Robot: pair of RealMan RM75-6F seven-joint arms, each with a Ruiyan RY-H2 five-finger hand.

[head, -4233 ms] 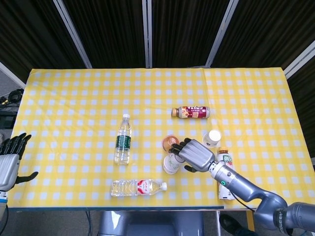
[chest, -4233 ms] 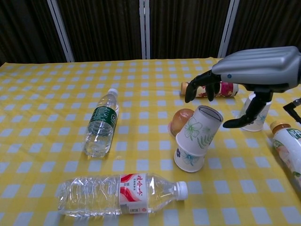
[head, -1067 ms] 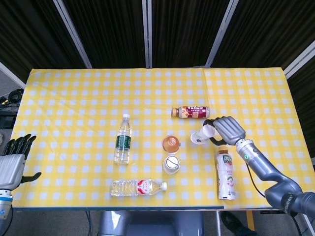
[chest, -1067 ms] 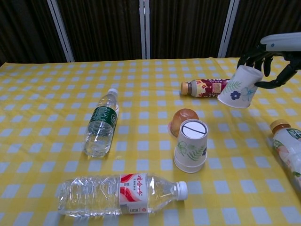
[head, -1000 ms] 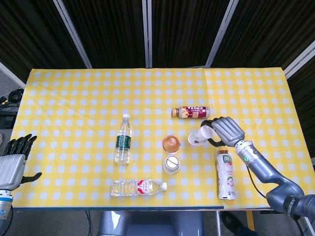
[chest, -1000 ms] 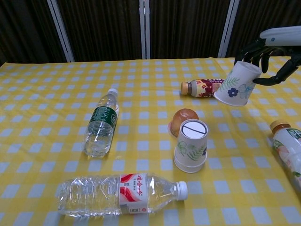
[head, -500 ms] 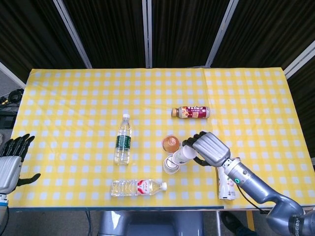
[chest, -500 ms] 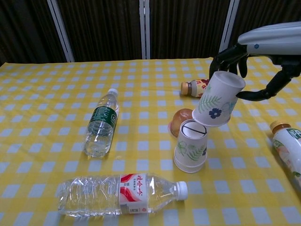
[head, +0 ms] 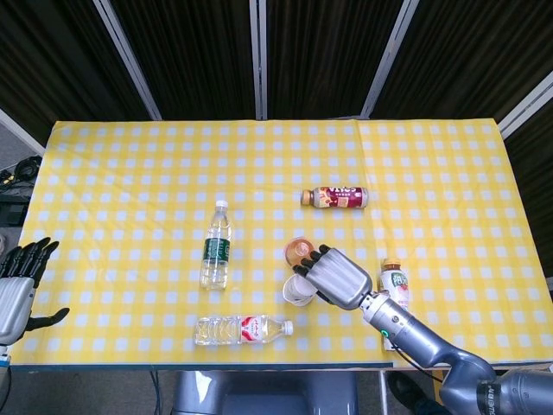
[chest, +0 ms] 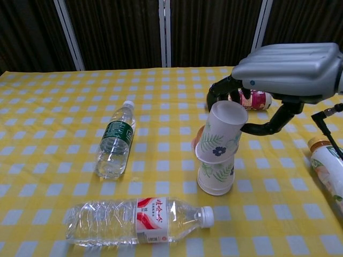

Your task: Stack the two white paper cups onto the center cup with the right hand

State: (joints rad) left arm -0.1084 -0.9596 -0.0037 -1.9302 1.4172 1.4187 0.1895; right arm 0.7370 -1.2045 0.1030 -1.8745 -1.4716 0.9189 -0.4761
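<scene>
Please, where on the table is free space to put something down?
The far strip of the tablecloth beyond the green-label bottle is bare. It is crowded around the cup stack, where the right hand grips the top cup.

Lab; dark curtains (head: 259, 52), checkered table (head: 130, 173)

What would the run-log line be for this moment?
right hand: holds top cup | top cup: tilted, partly over center stack | left hand: open, idle at table edge | stack: not yet seated
</scene>
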